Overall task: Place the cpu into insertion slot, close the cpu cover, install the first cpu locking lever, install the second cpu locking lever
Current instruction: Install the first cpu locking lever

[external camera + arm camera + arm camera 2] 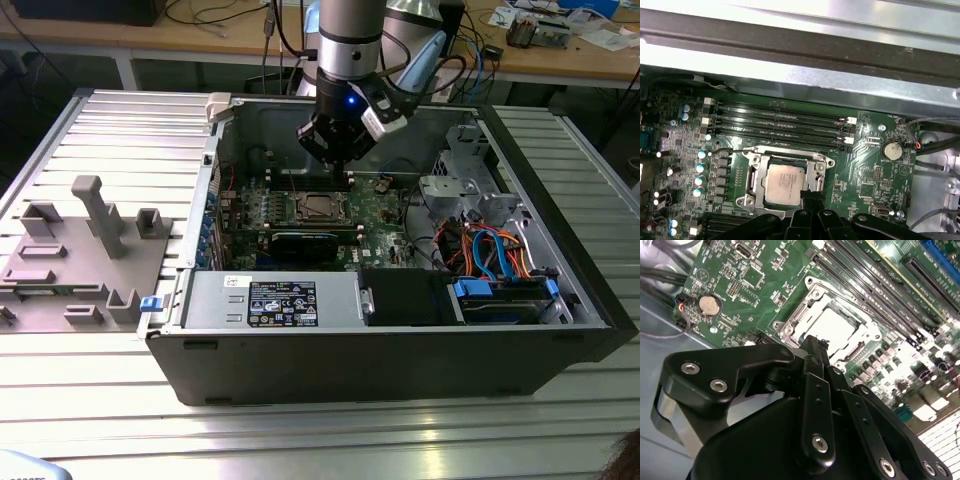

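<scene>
The hand (343, 168) hangs inside the open computer case (560, 330), low over the green circuit board (865, 175). Its fingers (810, 196) are pressed together and pinch nothing, their tip at one corner of the insertion slot (751, 161). The cpu (784, 182) lies flat in that slot, and the cpu cover (755, 181) lies down around it, framing its silver top. The case rests on a ribbed metal bench (100, 420).

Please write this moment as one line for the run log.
cpu: seated in socket | cpu cover: down, framing the chip | pincer: shut, tip at the cover's edge beside the cpu
</scene>
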{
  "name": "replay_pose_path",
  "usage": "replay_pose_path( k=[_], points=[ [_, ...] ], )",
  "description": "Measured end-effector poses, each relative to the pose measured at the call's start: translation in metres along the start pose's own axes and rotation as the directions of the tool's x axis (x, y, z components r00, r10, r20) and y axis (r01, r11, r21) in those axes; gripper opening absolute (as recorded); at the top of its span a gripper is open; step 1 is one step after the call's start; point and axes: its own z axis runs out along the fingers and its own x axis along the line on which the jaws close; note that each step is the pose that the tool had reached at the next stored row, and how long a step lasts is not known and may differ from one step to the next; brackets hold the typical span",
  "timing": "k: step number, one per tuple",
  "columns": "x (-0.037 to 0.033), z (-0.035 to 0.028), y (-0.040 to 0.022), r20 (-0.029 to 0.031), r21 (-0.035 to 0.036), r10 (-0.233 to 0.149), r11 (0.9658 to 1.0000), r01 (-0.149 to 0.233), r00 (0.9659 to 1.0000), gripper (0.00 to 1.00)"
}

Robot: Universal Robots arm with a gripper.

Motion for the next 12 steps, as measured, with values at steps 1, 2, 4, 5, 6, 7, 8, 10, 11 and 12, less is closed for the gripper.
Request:
replay_pose_path(
  k=[1, 2, 4, 5, 6, 7, 8, 10, 11, 12],
  points=[
    [0.0, 0.0001, 0.0, -0.0002, 0.0003, 0.014, 0.9999, -0.014, 0.9999, 0.11],
    [0.0, 0.0002, 0.0, -0.0004, 0.0006, 0.028, 0.9996, -0.028, 0.9996, 0.11],
    [0.0, 0.0003, 0.0, -0.0007, 0.0013, 0.054, 0.9985, -0.054, 0.9985, 0.11],
    [0.0, 0.0003, 0.0, -0.001, 0.0017, 0.068, 0.9977, -0.068, 0.9977, 0.11],
    [0.0, 0.0004, 0.0, -0.0011, 0.0021, 0.082, 0.9966, -0.082, 0.9966, 0.11],
    [0.0, 0.0004, 0.0, -0.0013, 0.002, 0.095, 0.9954, -0.095, 0.9954, 0.11],
    [0.0, 0.0005, 0.0, -0.0015, 0.0014, 0.108, 0.9942, -0.108, 0.9942, 0.11],
    [0.0, 0.0006, 0.0001, -0.0017, -0.002, 0.131, 0.9914, -0.131, 0.9914, 0.11],
    [0.0, 0.0006, 0.0001, -0.0018, -0.0032, 0.139, 0.9902, -0.14, 0.9902, 0.11],
    [0.0, 0.0006, 0.0001, -0.0019, -0.0032, 0.14, 0.9902, -0.14, 0.9902, 0.11]
  ],
)
